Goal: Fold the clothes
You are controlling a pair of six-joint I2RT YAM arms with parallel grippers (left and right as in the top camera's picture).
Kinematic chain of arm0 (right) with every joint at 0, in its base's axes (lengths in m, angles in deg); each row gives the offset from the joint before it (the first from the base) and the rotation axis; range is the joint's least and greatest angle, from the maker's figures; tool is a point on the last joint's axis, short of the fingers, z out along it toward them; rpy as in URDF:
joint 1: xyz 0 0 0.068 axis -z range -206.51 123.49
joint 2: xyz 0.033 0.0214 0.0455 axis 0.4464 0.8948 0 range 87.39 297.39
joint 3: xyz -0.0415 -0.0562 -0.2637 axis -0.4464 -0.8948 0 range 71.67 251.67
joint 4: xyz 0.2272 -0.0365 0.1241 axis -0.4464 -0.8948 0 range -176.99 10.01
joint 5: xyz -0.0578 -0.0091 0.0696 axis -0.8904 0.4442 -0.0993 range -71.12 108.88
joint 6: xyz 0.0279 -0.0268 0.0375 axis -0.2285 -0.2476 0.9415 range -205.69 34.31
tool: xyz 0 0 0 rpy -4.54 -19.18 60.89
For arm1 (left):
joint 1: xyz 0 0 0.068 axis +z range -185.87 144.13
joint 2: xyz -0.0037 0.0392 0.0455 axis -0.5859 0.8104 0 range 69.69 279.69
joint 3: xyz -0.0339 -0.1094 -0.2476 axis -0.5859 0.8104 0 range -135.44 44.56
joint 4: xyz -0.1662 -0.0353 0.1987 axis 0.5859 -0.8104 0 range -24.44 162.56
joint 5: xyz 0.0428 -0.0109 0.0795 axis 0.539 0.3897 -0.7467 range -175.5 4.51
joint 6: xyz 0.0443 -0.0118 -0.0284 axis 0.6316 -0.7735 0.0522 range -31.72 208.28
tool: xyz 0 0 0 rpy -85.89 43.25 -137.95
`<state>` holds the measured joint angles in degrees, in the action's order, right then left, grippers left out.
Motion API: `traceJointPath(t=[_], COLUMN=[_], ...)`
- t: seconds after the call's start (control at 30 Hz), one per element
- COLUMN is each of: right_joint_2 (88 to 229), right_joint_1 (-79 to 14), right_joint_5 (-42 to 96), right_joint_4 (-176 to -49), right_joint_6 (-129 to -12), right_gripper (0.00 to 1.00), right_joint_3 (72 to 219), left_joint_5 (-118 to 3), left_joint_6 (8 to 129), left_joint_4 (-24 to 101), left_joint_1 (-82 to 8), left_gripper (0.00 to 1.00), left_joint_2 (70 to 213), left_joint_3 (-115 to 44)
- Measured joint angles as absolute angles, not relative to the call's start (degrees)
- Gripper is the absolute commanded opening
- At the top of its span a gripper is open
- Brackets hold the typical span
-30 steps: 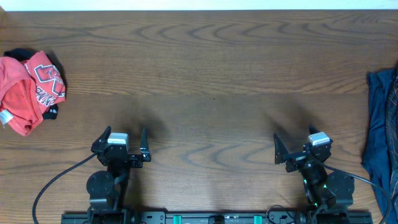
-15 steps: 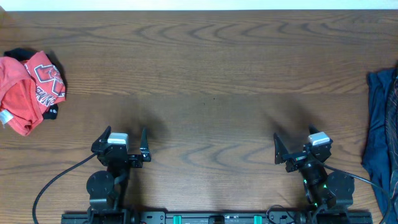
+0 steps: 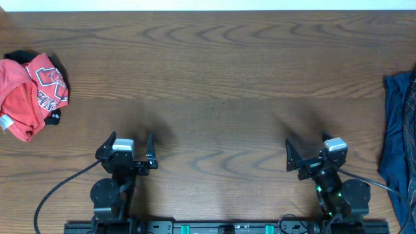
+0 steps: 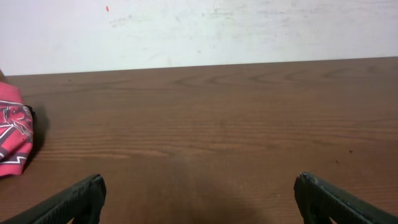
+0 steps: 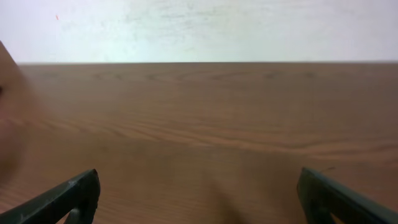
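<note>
Soft clothes sit at the frame's edges of the wood-grain bench (image 3: 221,78), a crumpled red garment (image 3: 29,94) left and a limp dark blue garment (image 3: 398,136) right, while the left gripper (image 3: 130,142) and right gripper (image 3: 309,149) gape wide, empty.

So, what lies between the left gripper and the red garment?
Nothing: only bare wooden table between the left gripper and the crumpled red garment, as the overhead view shows.

Even, bright light; soft shadows fall beyond both arms on the table (image 3: 221,78); wrist views slightly soft.
</note>
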<state>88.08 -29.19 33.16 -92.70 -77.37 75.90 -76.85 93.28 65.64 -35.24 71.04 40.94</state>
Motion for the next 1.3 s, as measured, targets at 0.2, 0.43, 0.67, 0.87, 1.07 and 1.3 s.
traceJointPath(t=[0.2, 0.43, 0.67, 0.87, 1.07, 1.3], right_joint_2=[88.2, 95.8, 118.2, 144.7, 164.8, 175.7], right_joint_1=[-29.2, -29.2, -29.2, -29.4, -29.6, -29.6], right_joint_5=[36.8, 38.8, 39.4, 40.0, 39.9, 39.9], right_joint_4=[-92.6, -96.7, -106.9, -127.6, -142.2, -145.1], right_joint_6=[-70.7, -69.6, -74.4, -79.5, -82.2, -83.1], right_gripper=[0.99, 0.99, 0.99, 0.99, 0.99, 0.99], right_joint_3=[75.9, 80.9, 102.7, 126.2, 141.0, 142.7], left_joint_5=[-74.0, -69.8, -68.7, -64.0, -57.2, -51.0], left_joint_6=[93.2, 93.2, 93.2, 93.2, 93.2, 91.2], left_joint_4=[66.6, 66.1, 62.5, 51.2, 37.1, 33.7], left_joint_1=[-35.2, -35.2, -35.2, -35.2, -35.2, -35.2], left_gripper=[0.98, 0.98, 0.98, 0.98, 0.98, 0.98], left_joint_2=[71.0, 73.6, 90.3, 112.8, 133.2, 143.7], left_joint_3=[41.1, 40.7, 29.6, 9.8, -6.0, -9.3])
